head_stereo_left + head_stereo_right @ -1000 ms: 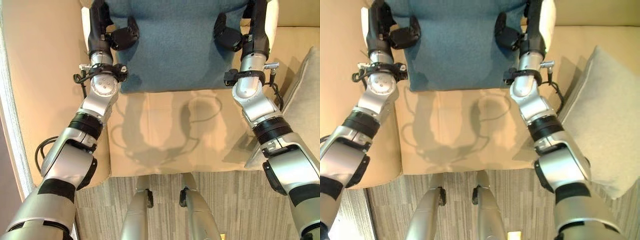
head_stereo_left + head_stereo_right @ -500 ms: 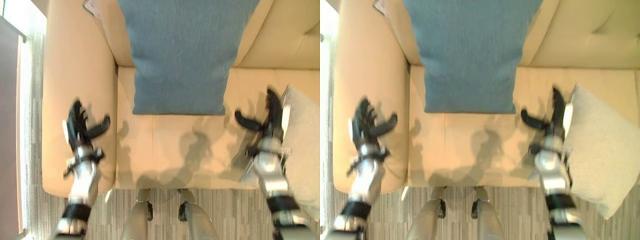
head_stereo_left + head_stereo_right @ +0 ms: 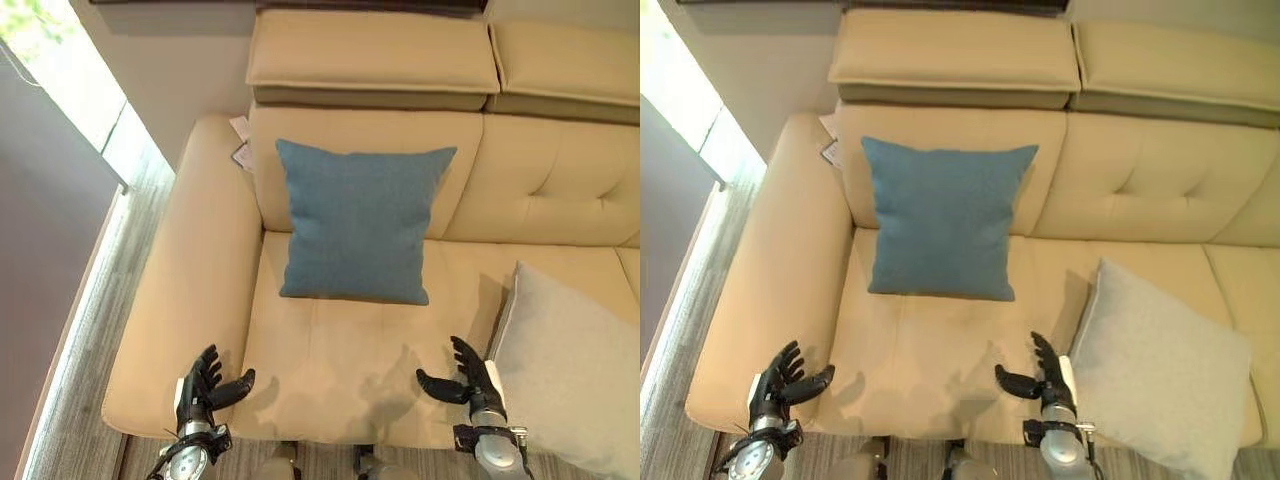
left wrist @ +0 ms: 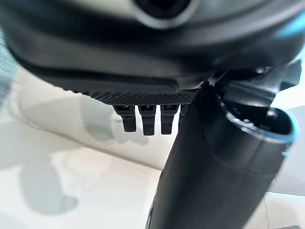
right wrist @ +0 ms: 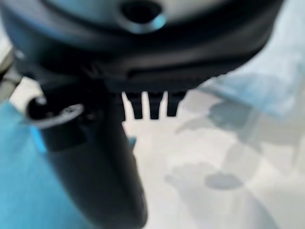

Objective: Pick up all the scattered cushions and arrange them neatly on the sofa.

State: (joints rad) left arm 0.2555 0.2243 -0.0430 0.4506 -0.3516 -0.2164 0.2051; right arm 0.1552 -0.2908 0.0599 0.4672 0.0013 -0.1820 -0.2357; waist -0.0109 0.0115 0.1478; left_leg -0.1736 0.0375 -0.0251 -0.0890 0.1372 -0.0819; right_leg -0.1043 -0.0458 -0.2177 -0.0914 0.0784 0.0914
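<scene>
Hands nearest, low at the front edge of the seat: left hand (image 3: pixel 205 388) over the front of the sofa's arm, right hand (image 3: pixel 466 380) just beside the grey cushion (image 3: pixel 570 375), both spread, fingers straight, thumbs out, holding nothing. Probably clear of both cushions because neither is being handled at present. Grey cushion lying tilted on the seat to the right, one corner toward the front edge, pale woven fabric, plump, not yet propped; judged the next item to straighten. Farther back, blue cushion (image 3: pixel 358 222) upright against the backrest of the beige leather sofa (image 3: pixel 340 345), lower edge on the seat, square, flat-faced, corners crisp; reads as already placed. Small paper tag (image 3: pixel 241 152) tucked between arm and backrest.
</scene>
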